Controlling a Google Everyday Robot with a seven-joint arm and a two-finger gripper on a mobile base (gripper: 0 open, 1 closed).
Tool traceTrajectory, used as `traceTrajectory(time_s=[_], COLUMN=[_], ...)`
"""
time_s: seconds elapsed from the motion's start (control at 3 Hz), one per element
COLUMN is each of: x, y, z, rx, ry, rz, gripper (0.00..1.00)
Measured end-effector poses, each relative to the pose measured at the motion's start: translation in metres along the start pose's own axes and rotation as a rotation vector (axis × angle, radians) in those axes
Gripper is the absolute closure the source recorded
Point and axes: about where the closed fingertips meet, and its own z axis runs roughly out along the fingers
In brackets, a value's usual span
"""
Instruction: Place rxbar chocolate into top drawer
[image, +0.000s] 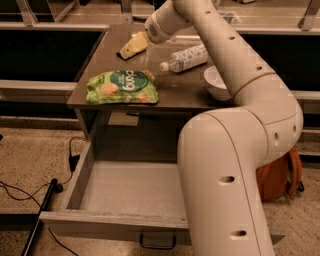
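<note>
Your gripper (131, 47) sits at the back-left corner of the table (185, 90), over the mostly hidden rxbar chocolate (121, 54) to grasp it — open or closed, I cannot tell — while the top drawer (129, 189) stands pulled open below to receive it.

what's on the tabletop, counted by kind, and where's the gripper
snack bag: 1
bottle: 1
bowl: 1
snack bar: 1, mostly hidden under the gripper at the back left
total: 4
</note>
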Motion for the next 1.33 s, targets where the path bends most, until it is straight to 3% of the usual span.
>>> traceTrajectory(time_s=[0.33, 0.67, 1.33], x=[0.0, -0.003, -0.002], y=[-0.001, -0.011, -0.055], z=[0.002, 0.023, 0.046], rx=[-0.001, -0.005, 0.107], ry=[-0.007, -0.07, -0.169], rz=[-0.006, -0.057, -0.097], gripper=[0.0, 0.0, 0.0])
